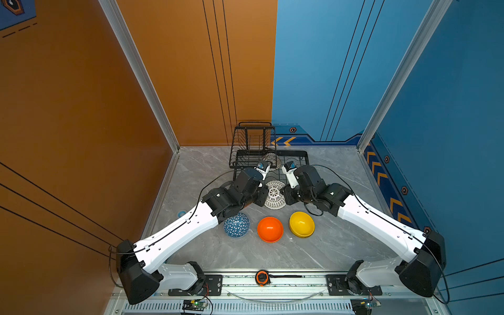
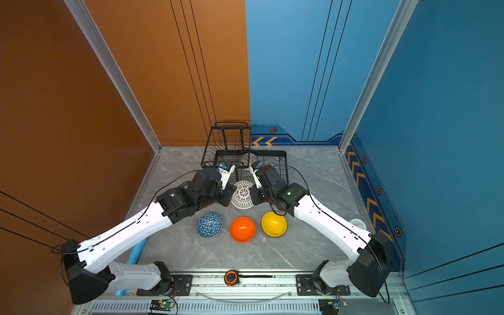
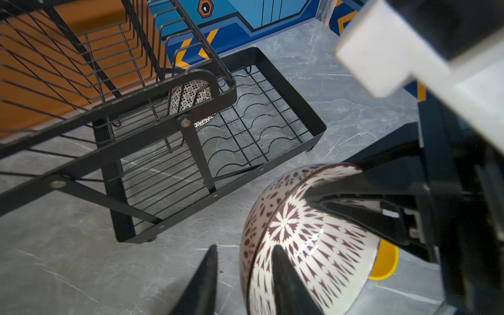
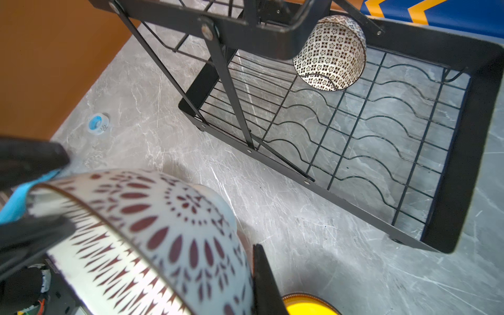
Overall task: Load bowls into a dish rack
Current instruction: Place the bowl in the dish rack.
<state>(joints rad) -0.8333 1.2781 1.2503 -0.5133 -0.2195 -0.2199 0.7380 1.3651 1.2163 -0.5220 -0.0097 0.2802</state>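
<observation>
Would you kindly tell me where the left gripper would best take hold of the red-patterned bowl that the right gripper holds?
Pinch the red-patterned bowl at its rim, one finger inside and one outside, coming from the side opposite the right gripper. It is held on edge, so that rim faces the open left gripper, whose fingers straddle it.

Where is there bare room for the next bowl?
The lower tray is bare across its curved slots, past the checked bowl by the raised basket. The table is bare between the blue bowl, orange bowl, yellow bowl and the front rail. Crowded: left gripper and right gripper meet around the patterned bowl before the tray.
</observation>
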